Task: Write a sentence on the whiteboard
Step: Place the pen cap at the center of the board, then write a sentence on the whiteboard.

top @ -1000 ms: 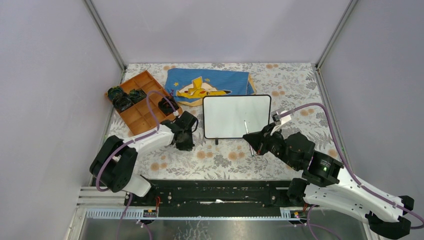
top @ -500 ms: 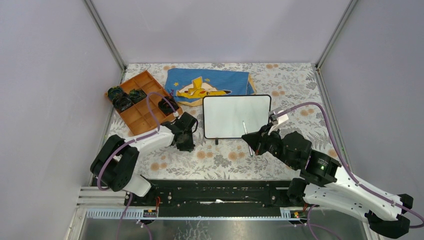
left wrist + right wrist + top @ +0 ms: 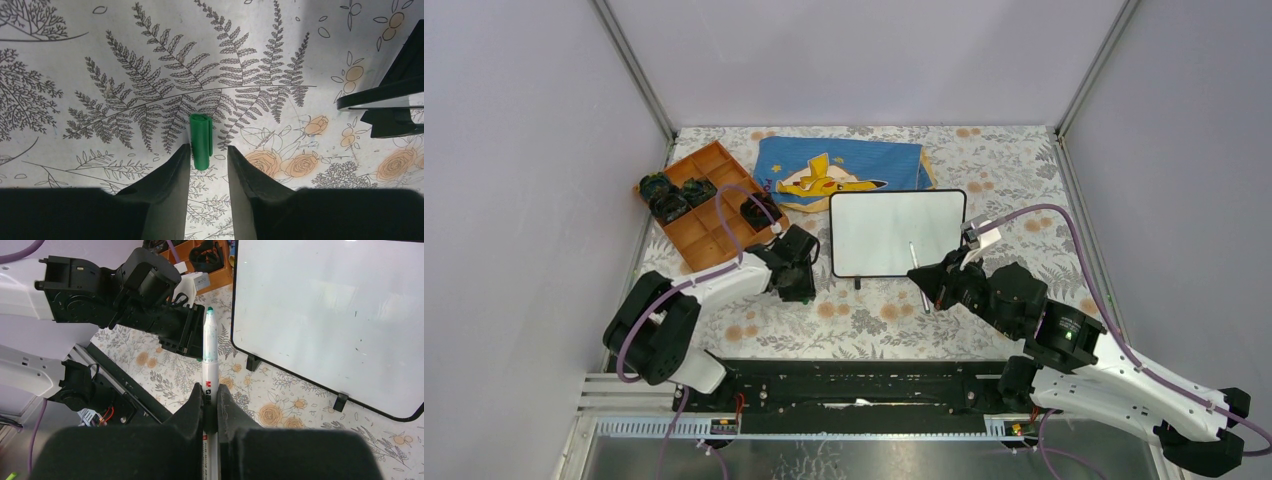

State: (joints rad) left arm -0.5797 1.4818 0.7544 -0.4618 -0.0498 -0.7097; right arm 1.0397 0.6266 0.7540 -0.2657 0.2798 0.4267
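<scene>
The small rectangular whiteboard (image 3: 897, 233), glossy white in a thin black frame with rounded corners and little black feet, sits mid-desk, its face plain apart from a few faint specks. Its far edge lies just beside a blue cloth printed with a yellow Pikachu (image 3: 844, 170). Bare floral tablecloth (image 3: 1024, 190) runs from the board to the right edge and the near edge. An orange compartment tray (image 3: 704, 205) stands toward the left edge.

The right gripper (image 3: 210, 400) is clamped on a white, green-tipped marker (image 3: 209, 365), whose tip seems raised above the board's near right part. Off the board's near left corner, the left gripper (image 3: 208, 150) has its fingers apart around a green pen cap (image 3: 201, 141) lying on the cloth.
</scene>
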